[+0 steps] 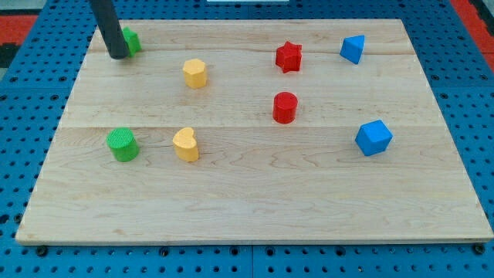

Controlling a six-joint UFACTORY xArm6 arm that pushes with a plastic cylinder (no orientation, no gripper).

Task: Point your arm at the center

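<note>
My tip (119, 55) rests on the wooden board (247, 193) at the view's top left, touching or just left of a green block (131, 41) that the rod partly hides. A yellow hexagonal block (195, 73) lies to the right of the tip. A red star block (289, 56) and a blue block (353, 49) sit along the top right. A red cylinder (285, 107) stands near the board's middle. A green cylinder (122, 144) and a yellow heart block (186, 144) lie at the left. A blue cube-like block (373, 137) is at the right.
The board lies on a blue perforated table (23, 116). A red strip (19, 27) shows at the view's top left corner and another at the top right.
</note>
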